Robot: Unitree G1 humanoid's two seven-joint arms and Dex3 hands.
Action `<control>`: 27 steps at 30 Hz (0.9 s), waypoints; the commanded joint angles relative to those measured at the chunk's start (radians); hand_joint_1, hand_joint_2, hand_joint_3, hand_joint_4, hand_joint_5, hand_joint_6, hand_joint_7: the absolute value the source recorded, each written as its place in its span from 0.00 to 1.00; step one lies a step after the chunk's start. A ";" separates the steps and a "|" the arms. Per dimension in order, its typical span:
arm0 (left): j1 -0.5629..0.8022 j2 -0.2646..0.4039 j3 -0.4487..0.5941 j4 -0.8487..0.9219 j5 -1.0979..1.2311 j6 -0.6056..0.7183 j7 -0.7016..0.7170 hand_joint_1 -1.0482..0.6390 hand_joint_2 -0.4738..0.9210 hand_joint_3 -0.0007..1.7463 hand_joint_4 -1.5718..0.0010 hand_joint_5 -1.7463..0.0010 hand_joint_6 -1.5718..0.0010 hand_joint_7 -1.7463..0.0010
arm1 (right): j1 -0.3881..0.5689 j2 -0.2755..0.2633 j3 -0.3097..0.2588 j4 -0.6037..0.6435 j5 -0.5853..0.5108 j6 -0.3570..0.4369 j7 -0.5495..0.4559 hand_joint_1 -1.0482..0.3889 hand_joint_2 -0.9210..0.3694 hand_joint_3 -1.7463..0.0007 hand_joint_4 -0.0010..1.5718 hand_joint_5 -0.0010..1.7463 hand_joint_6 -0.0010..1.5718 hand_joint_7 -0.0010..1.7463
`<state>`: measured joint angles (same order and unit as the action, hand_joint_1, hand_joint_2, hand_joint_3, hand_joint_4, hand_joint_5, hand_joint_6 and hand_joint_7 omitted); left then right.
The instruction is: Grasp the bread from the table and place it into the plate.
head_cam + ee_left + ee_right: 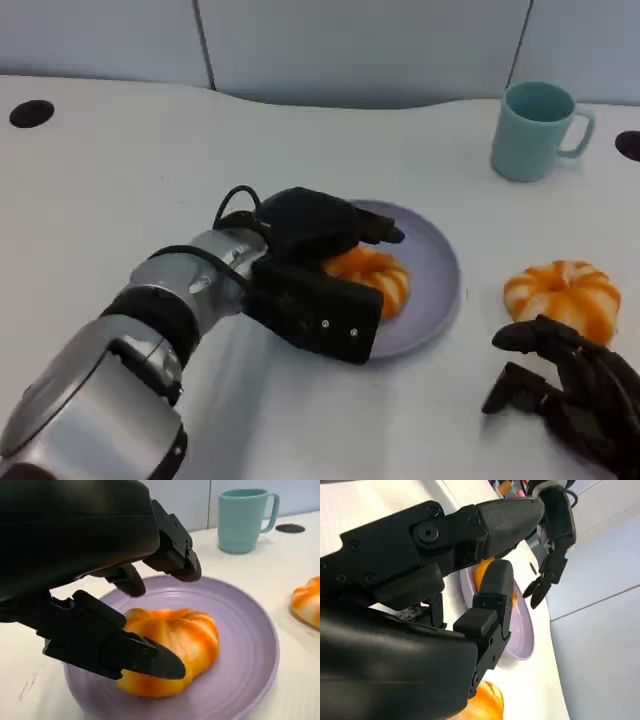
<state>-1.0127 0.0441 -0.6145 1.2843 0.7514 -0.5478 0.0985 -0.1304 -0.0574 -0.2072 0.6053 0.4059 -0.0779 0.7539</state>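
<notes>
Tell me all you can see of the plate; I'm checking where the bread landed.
The plate is round, lilac, smooth and matte, with a shallow raised rim. It lies flat on the white table, left of the mug. One orange-striped bun rests on it, under the left hand. A second bun lies off it.
</notes>
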 commanded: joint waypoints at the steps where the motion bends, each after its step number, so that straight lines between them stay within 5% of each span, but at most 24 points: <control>1: -0.021 0.023 0.025 -0.017 -0.032 -0.020 -0.038 0.11 1.00 0.17 0.98 0.77 0.84 0.98 | 0.015 -0.005 -0.001 0.004 0.004 0.011 -0.002 0.41 0.00 0.90 0.39 0.82 0.42 0.56; 17: 0.055 0.076 0.200 -0.062 -0.236 -0.163 -0.113 0.13 1.00 0.19 1.00 0.75 0.88 1.00 | 0.006 -0.004 0.002 0.018 -0.007 -0.004 -0.010 0.40 0.00 0.91 0.39 0.82 0.42 0.56; 27: 0.253 0.053 0.495 -0.172 -0.663 -0.256 -0.406 0.25 1.00 0.09 0.96 0.67 0.81 0.98 | -0.006 -0.001 0.001 0.028 -0.005 0.010 -0.020 0.40 0.00 0.91 0.39 0.82 0.42 0.56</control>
<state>-0.8252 0.1056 -0.1952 1.1506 0.2001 -0.7834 -0.2382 -0.1405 -0.0503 -0.2064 0.6167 0.4052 -0.0823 0.7489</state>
